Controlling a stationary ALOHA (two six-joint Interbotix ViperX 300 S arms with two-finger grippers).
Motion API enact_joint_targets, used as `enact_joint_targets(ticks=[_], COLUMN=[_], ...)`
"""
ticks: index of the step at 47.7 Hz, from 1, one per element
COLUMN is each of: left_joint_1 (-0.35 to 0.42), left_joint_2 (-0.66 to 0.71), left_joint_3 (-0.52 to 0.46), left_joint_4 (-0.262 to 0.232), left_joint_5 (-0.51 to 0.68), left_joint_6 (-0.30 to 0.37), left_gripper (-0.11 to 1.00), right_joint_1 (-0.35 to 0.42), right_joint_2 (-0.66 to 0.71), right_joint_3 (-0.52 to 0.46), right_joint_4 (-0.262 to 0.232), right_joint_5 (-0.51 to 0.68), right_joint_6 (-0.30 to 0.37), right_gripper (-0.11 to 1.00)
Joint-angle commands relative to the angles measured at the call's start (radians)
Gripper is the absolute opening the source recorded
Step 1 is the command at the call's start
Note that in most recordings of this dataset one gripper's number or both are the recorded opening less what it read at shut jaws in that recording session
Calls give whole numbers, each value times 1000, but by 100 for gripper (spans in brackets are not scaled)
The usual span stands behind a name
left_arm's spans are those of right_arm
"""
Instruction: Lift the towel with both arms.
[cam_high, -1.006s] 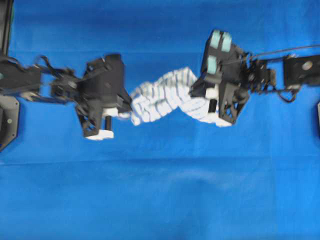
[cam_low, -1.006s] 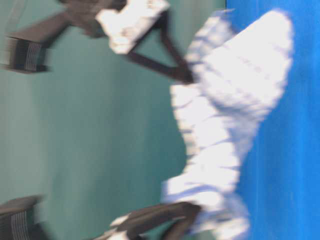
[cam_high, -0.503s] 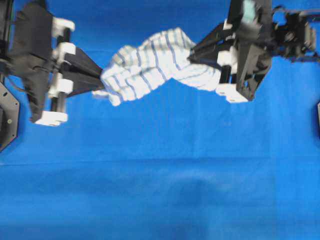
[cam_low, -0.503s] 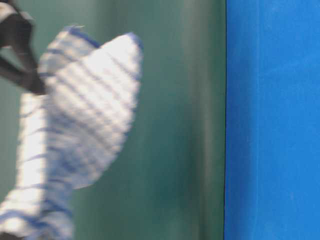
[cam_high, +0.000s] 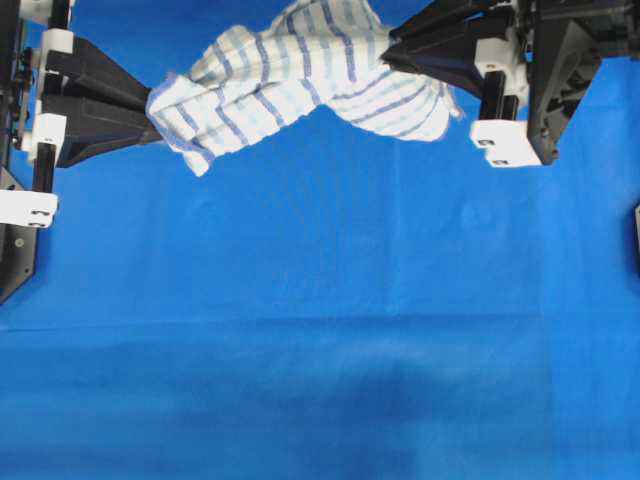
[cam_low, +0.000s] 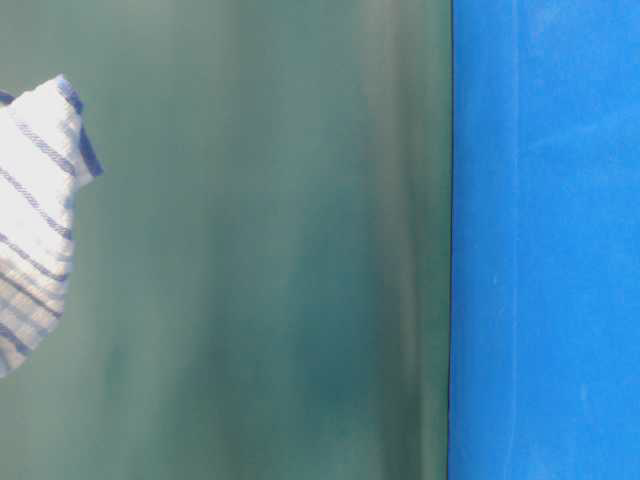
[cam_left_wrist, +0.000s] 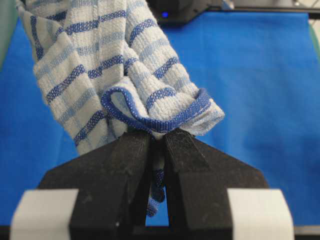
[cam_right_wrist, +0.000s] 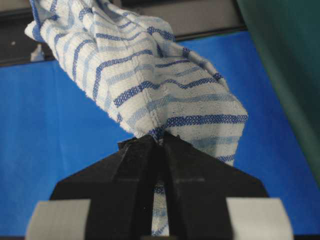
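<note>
Towel (cam_high: 300, 70) hangs up above the blue desk (cam_high: 320, 330). The left hand (cam_high: 150, 100) pinches its left end tight. The right hand (cam_high: 392, 47) pinches its right end.

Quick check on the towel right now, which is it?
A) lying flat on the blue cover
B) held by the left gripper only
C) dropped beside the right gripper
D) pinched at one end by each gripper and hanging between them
D: the left gripper and the right gripper each clamp one end of the towel, which spans between them.
</note>
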Motion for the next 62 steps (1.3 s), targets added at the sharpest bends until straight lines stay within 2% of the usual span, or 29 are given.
enact_joint_targets(ticks=[1,21,25,29,33,37,40,42,45,50,62], left_joint_1=[2,2,2,2,0,2,2,2,2,2,-8], left_joint_2=[0,2,2,-2,-5,-8,-8,-8,-6,2,46], left_joint_3=[-34,-32,-29,-29,-28,-26,-23,-21,-17,-9,49], left_joint_4=[2,3,2,3,2,2,3,2,2,2,2], left_joint_5=[-3,-17,-28,-38,-54,-57,-57,-57,-57,-57,-81], left_joint_6=[-2,2,0,-2,-2,2,2,0,-2,-3,-6], left_gripper=[3,4,7,24,49,75,88,89,87,87,87], right_joint_1=[3,5,5,5,5,5,5,5,5,5,6], right_joint_2=[-20,-20,-18,-18,-18,-14,-11,-11,-11,-11,-11], right_joint_3=[-25,-23,-23,-23,-21,-20,-17,-12,-6,2,77], right_joint_4=[-2,-2,-2,-2,-2,-2,-3,-3,-3,-3,6], right_joint_5=[-3,-5,-5,-6,-8,-5,-3,-3,-2,5,9], right_joint_6=[-2,-15,-26,-32,-28,-26,-26,-26,-26,-21,-9], right_gripper=[6,6,6,6,8,32,51,62,69,63,63])
